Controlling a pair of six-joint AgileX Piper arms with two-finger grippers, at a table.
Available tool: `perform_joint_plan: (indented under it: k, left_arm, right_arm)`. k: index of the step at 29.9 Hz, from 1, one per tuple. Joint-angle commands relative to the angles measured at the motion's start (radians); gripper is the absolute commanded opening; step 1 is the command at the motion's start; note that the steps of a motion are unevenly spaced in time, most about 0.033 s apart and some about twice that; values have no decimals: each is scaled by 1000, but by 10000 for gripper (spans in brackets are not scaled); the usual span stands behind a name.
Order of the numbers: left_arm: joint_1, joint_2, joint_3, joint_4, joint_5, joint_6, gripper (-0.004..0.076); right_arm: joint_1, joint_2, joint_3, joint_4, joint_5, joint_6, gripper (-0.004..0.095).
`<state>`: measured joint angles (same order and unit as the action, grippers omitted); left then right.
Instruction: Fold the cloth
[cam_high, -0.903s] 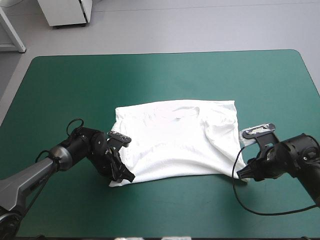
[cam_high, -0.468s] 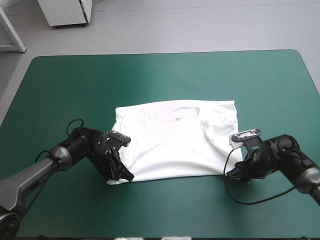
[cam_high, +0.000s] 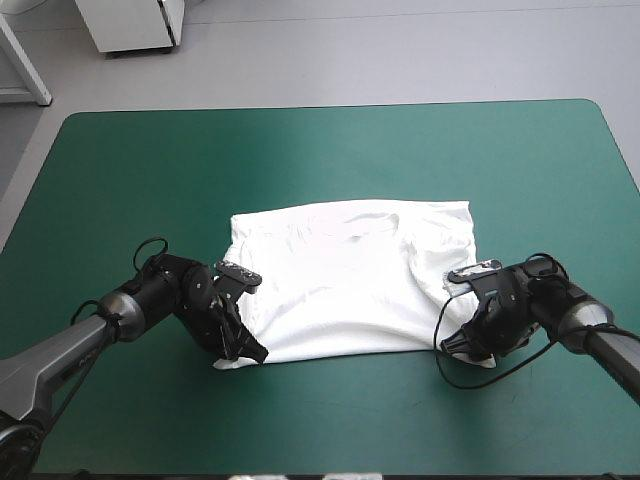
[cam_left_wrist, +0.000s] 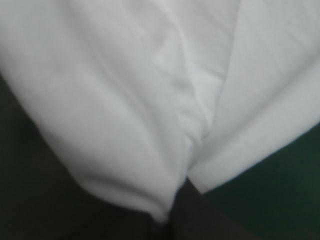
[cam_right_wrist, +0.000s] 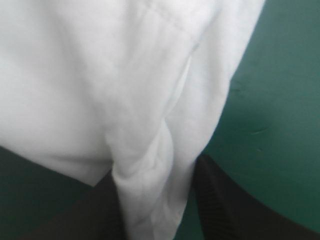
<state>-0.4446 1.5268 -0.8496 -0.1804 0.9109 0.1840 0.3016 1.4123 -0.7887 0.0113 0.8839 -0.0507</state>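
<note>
The T-shirt (cam_high: 350, 280) is lying flat on the teal-green cover (cam_high: 330, 150), about mid-table and a bit closer to the near edge than the far one. It makes a roughly rectangular white patch with a few soft wrinkles running through it.

The left gripper (cam_high: 245, 352) is down on the shirt's near left corner. From its own camera the black fingers are pretty much closed, with the corner of the fabric pinched right where they meet. White cloth fans out ahead of it, and a bit of cover shows off to either side.

The right gripper (cam_high: 462, 345) is at the near right corner, low on the table. Its wrist view shows a bunched fold of cloth between the two fingers (cam_right_wrist: 225, 205), which are only partly closed and still closing on the shirt. The hem runs away ahead of it and there's bare cover beside it.

So each arm is at one near corner and the rest of the shirt is resting on the table between them. The far edge of the shirt is flat, well short of the table's far edge.

The cover looks smooth with rounded corners, and there's a wide band of it all around the shirt. Past the far edge it's just grey floor (cam_high: 400, 55), plus a white cabinet (cam_high: 130, 25) off toward the far left.
</note>
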Motion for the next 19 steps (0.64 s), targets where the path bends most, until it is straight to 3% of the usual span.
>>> perform_joint_plan:
  k: [1, 4, 5, 13, 19]
  left_arm:
    - [-10, 46, 23, -62, -94, -6, -3]
    - [-10, 42, 23, -60, -74, -6, -3]
    - [-10, 42, 23, -60, -66, -6, -3]
    - [-10, -47, 0, -44, -16, -13, -3]
    - [-10, -132, -52, -3, 64, -35, -3]
  right_arm:
    - [-1, 6, -4, 20, -37, -25, 186]
    - [-1, 6, -4, 20, -35, -35, 3]
    - [-1, 6, -4, 20, -35, -35, -15]
    - [-1, -45, -35, 24, 2, -11, -17]
    - [-1, -105, -121, 24, 99, 0, -17]
